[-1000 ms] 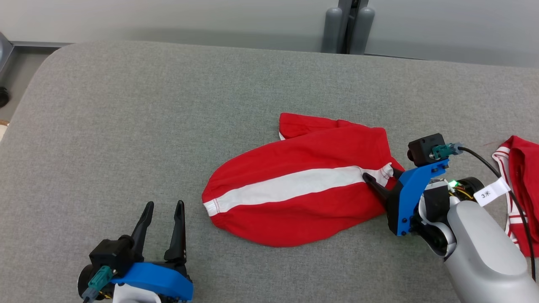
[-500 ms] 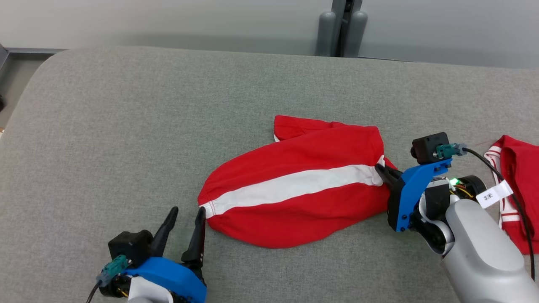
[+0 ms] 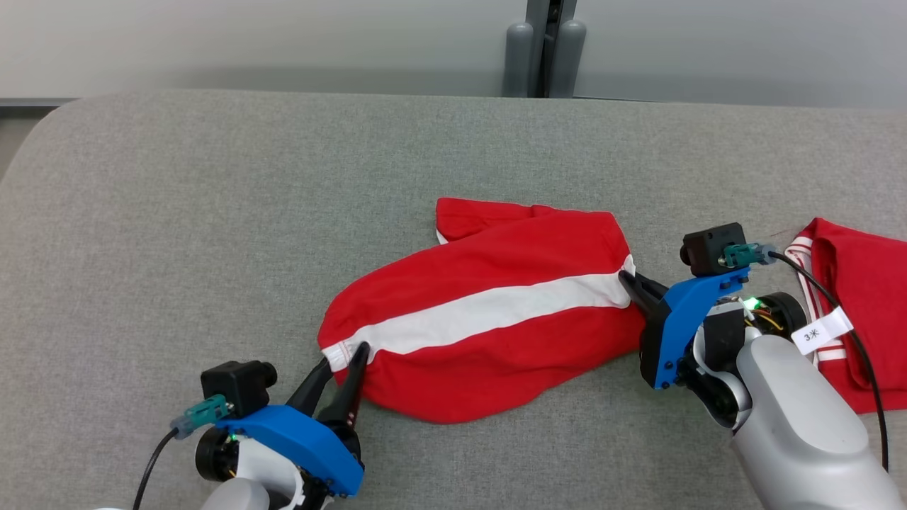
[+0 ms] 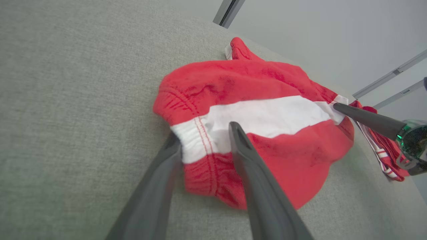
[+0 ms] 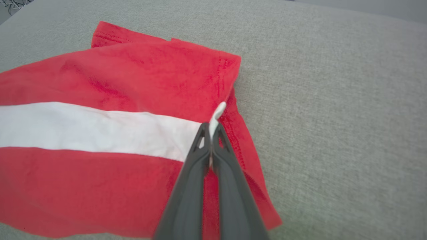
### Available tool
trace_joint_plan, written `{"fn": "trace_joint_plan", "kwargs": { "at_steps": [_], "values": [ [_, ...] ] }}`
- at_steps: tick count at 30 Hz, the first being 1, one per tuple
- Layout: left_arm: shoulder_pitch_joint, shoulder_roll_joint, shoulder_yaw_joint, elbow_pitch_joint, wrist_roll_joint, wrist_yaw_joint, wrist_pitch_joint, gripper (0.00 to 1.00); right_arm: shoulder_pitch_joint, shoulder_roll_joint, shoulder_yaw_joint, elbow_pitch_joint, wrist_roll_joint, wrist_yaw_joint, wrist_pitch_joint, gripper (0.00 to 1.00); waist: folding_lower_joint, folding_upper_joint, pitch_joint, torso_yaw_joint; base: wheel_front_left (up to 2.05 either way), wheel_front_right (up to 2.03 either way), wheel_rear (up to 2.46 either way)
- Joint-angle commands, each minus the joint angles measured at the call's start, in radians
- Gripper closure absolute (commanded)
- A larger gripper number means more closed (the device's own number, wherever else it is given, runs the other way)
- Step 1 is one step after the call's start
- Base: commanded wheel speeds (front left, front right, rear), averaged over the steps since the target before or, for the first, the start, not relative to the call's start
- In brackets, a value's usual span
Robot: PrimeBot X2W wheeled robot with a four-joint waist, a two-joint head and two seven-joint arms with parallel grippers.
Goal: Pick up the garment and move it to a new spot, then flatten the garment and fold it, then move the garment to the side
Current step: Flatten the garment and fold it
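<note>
As it is seen from the head view, the garment [image 3: 496, 368], red and crossed by one white stripe [image 3: 482, 315], is laid on the grey bench [image 3: 212, 212] a little toward 4 o'clock of the middle; its length is run from 8 o'clock up to 2 o'clock, and a folded red corner is pushed out at its 12 o'clock side. The left claw [image 3: 346, 353] is set at the garment's 8 o'clock end, where the gathered hem [image 4: 196, 133] is met by the stripe; in the left wrist view its fingers [image 4: 253, 173] are seen parted, one laid on top of the cloth and the other placed just outside the hem's edge, so that the hem is straddled but is not shown pinched. The right claw [image 3: 625, 278] is closed tight on the stripe's end at the garment's 3 o'clock edge; in the right wrist view its two fingers are pressed together, and a small tongue of white cloth is squeezed out beyond their tips. The garment is seen resting on the bench along its length. A second red garment [image 3: 864, 312], edged with thin white bands, is laid at the 3 o'clock margin of the bench, near the right arm and apart from the first.
</note>
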Motion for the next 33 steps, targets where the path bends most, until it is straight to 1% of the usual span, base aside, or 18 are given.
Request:
{"fn": "trace_joint_plan", "kwargs": {
  "at_steps": [1,8,11,14,17,20,21,22,23,24,25,30,33],
  "values": [
    [-0.014,0.008,0.004,-0.015,-0.002,-0.008,-0.014,1.00,-0.015,0.002,-0.001,0.004,0.006,0.000,-0.012,1.00,0.0000,0.0000,-0.005,-0.003,0.00,0.00,0.00],
    [-0.015,0.040,0.003,-0.093,0.015,-0.010,-0.059,1.00,0.001,-0.003,-0.022,-0.019,0.022,0.000,-0.071,1.00,0.0000,0.0000,-0.052,-0.014,0.00,0.00,0.00],
    [-0.025,0.062,0.002,-0.148,0.025,-0.010,-0.055,1.00,0.013,-0.003,-0.039,-0.061,0.046,0.000,-0.091,1.00,0.0000,0.0000,-0.081,-0.023,0.00,0.00,0.00],
    [-0.046,0.097,0.011,-0.218,0.035,-0.009,-0.040,1.00,0.020,-0.021,-0.061,-0.133,0.063,0.000,-0.097,1.00,0.0000,0.0000,-0.110,-0.037,0.00,0.00,0.00],
    [-0.072,0.140,0.033,-0.299,0.049,0.002,-0.022,1.00,0.031,-0.029,-0.088,-0.242,0.084,0.000,-0.084,1.00,0.0000,0.0000,-0.138,-0.055,0.00,0.00,0.00],
    [-0.110,0.192,0.056,-0.389,0.075,0.013,0.005,1.00,0.052,-0.033,-0.128,-0.380,0.103,0.000,-0.058,1.00,0.0000,0.0000,-0.157,-0.074,0.00,0.00,0.00],
    [-0.110,0.192,0.056,-0.389,0.075,0.013,0.005,1.00,0.052,-0.033,-0.128,-0.380,0.103,0.000,-0.058,1.00,0.0000,0.0000,-0.157,-0.074,0.00,0.00,0.00],
    [-0.137,0.222,0.070,-0.450,0.085,0.020,0.031,1.00,0.065,-0.038,-0.163,-0.483,0.104,0.000,-0.034,1.00,0.0000,0.0000,-0.165,-0.086,0.00,0.00,0.00],
    [-0.137,0.222,0.070,-0.450,0.085,0.020,0.031,1.00,0.065,-0.038,-0.163,-0.483,0.104,0.000,-0.034,1.00,0.0000,0.0000,-0.165,-0.086,0.00,0.00,0.00],
    [-0.172,0.251,0.081,-0.512,0.092,0.024,0.063,1.00,0.086,-0.030,-0.199,-0.587,0.101,0.000,-0.002,1.00,0.0000,0.0000,-0.168,-0.096,0.00,0.00,0.00],
    [-0.172,0.251,0.081,-0.512,0.092,0.024,0.063,1.00,0.086,-0.030,-0.199,-0.587,0.101,0.000,-0.002,1.00,0.0000,0.0000,-0.168,-0.096,0.00,0.00,0.00],
    [-0.276,0.293,0.112,-0.626,0.065,0.024,0.149,1.00,0.120,0.004,-0.276,-0.812,0.077,0.000,0.098,1.00,0.0000,0.0000,-0.149,-0.120,0.00,0.00,0.00],
    [-0.350,0.308,0.120,-0.647,0.054,0.021,0.193,1.00,0.128,0.026,-0.307,-0.886,0.054,0.000,0.150,1.00,0.0000,0.0000,-0.116,-0.132,0.00,0.00,0.00]
  ]
}}
